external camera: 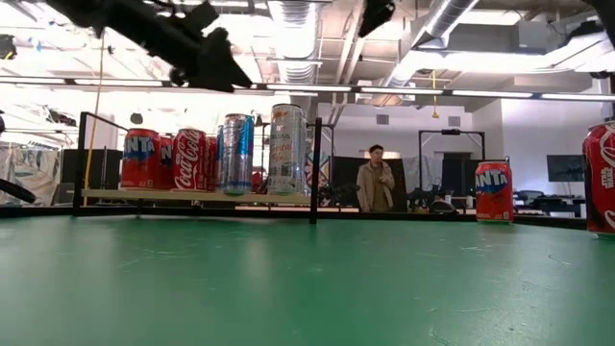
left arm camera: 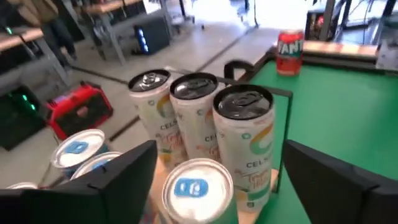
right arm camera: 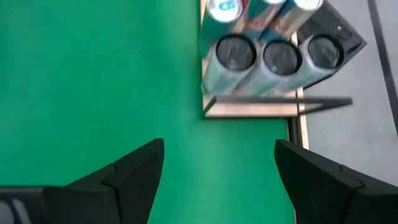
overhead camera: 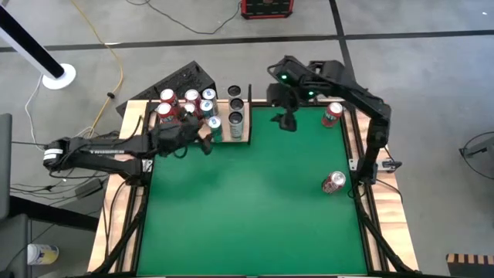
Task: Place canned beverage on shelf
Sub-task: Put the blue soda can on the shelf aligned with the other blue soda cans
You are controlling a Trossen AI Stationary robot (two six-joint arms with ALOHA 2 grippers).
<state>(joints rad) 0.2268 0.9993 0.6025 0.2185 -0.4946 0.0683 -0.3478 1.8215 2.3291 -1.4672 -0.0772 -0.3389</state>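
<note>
Cans are crowding the shelf (overhead camera: 248,137), the pale wooden board sitting at the far left corner of the green table (overhead camera: 255,201), with a thin black frame (external camera: 314,168) standing along its table-side edge. Three tall white cans (left arm camera: 245,134) are lining that edge in a row, and red cans (external camera: 190,160) are standing farther back toward the corner. A blue-topped can (left arm camera: 197,190) is standing upright on the board just beside the white row, and the left gripper (left arm camera: 214,180) is hovering over it with its fingers (left arm camera: 124,177) spread wide on either side, not gripping. The right gripper (right arm camera: 217,168) is hanging over bare felt near the far edge of the table, fingers wide apart and holding nothing. Two red cans (overhead camera: 333,182) are waiting on the right side of the table, one upright near the far corner and one standing nearer the front. A person (external camera: 374,180) is standing in the room beyond.
</note>
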